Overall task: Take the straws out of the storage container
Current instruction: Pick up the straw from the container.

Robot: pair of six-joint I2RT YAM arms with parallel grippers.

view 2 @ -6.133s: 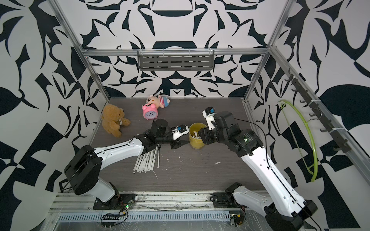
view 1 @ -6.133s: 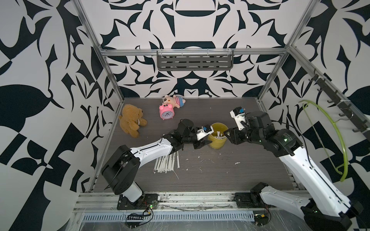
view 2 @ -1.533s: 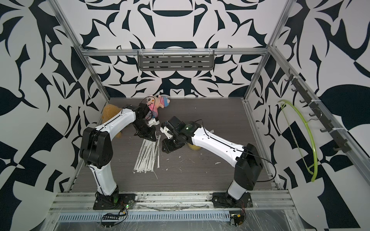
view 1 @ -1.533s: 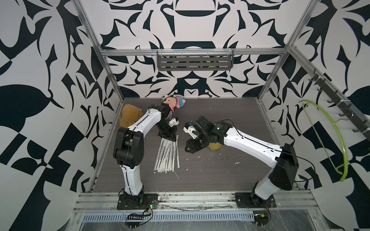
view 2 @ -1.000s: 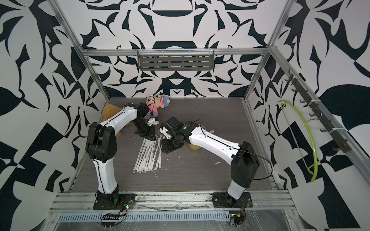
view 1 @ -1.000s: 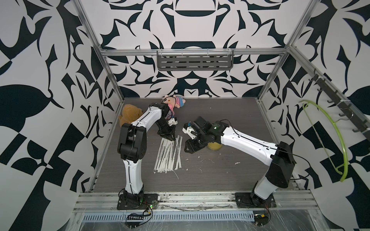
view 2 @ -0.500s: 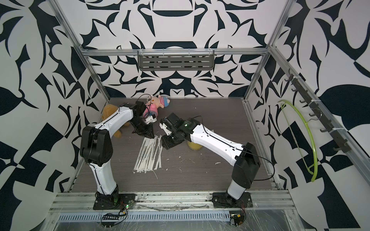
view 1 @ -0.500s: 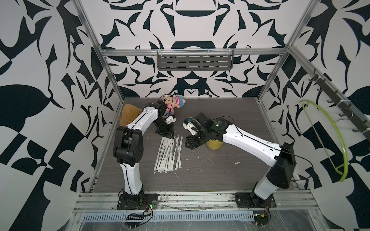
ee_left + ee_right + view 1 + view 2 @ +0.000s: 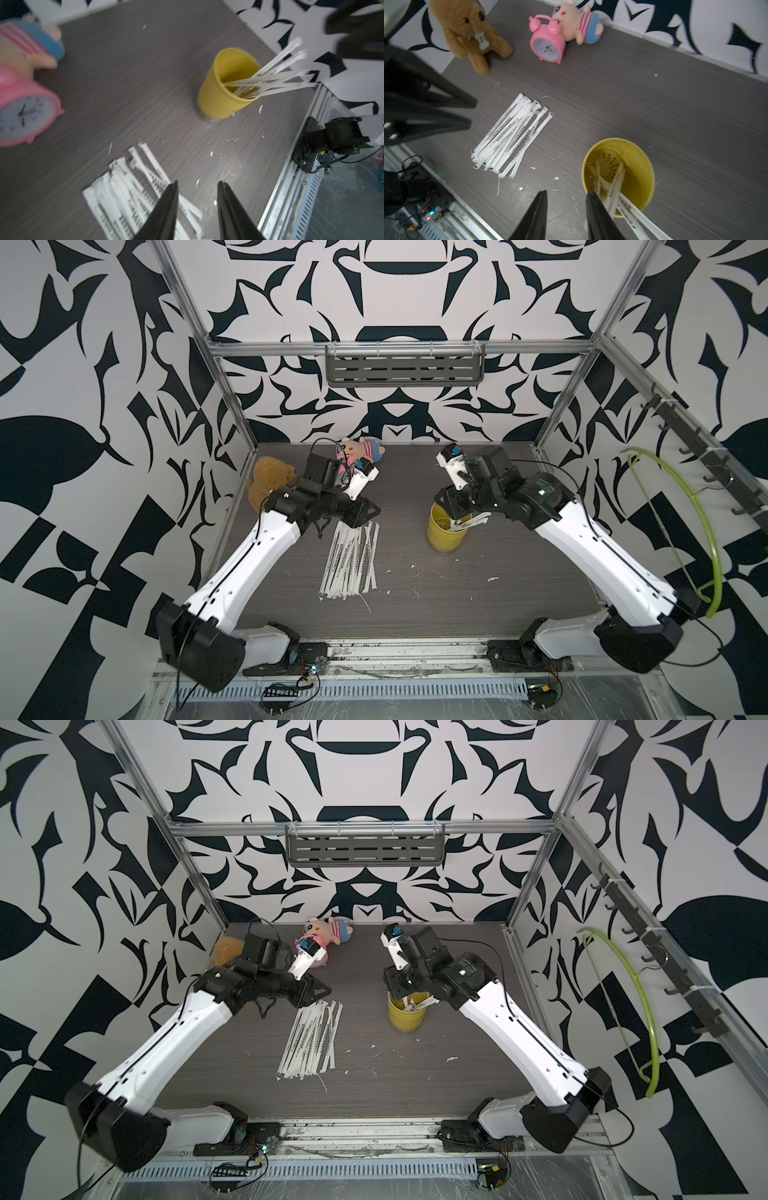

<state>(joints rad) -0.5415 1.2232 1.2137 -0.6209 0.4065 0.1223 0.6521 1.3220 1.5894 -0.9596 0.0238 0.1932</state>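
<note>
Your right gripper (image 9: 566,192) closing, empty, at cup (image 9: 643,166) rim beside straws (image 9: 615,185), left gripper (image 9: 197,182) parted over pile (image 9: 116,193), right shifted onto cup since.

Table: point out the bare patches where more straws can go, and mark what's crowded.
Bare: the strip between the straw pile and the yellow cup; the back middle of the table, between plush doll and cup. Crowded: back left, with teddy and pink clock.

Both arms stretch forward over the surface; left claw (image 9: 197,182) and right claw (image 9: 566,192) point downward, fingers parted.
</note>
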